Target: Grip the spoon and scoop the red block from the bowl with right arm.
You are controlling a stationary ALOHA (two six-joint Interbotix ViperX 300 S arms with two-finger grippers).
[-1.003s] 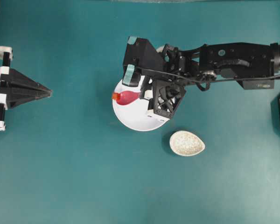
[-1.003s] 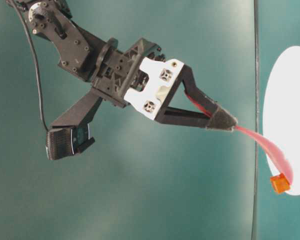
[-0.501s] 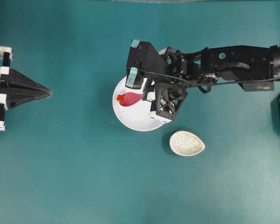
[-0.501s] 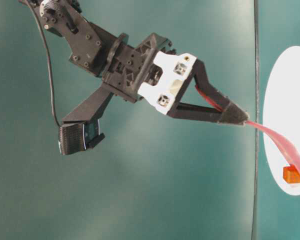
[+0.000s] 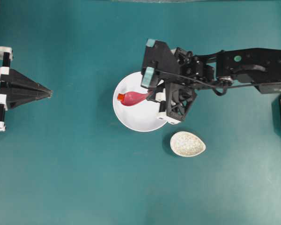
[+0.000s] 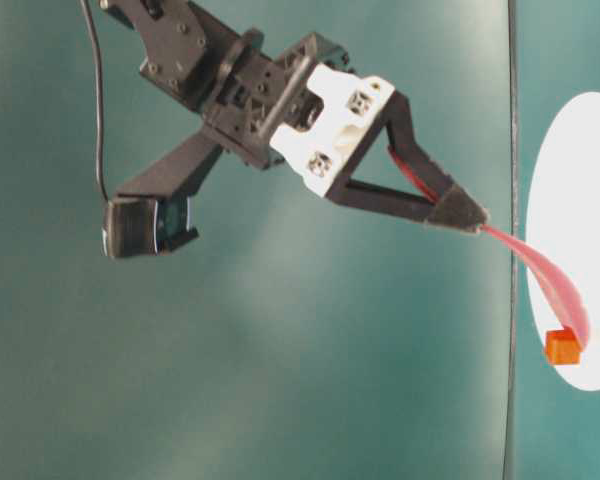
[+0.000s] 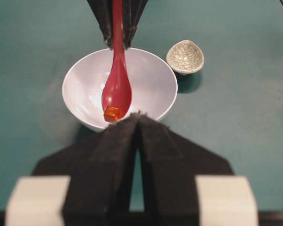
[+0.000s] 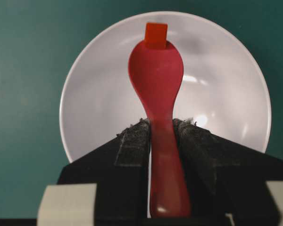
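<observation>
Although your right gripper point(image 8: 161, 129) had the spoon point(image 8: 156, 80) firmly clamped by its handle, both pads pressed against it, the scoop itself was not finished. The red block point(image 8: 156, 34) sat right at the tip of the spoon's scoop, seemingly touching its edge, not inside it, and both hung over the bowl point(image 5: 131, 117) on its side away from the arm, toward the table's left edge in the overhead view. You had the grip done; getting the block into the scoop and lifting it out remained. The spoon's long axis ran straight out from your jaws, scoop pointing away from the arm and tilting downward into the bowl. Your left gripper point(image 7: 137, 129) was closed on nothing, well apart.
</observation>
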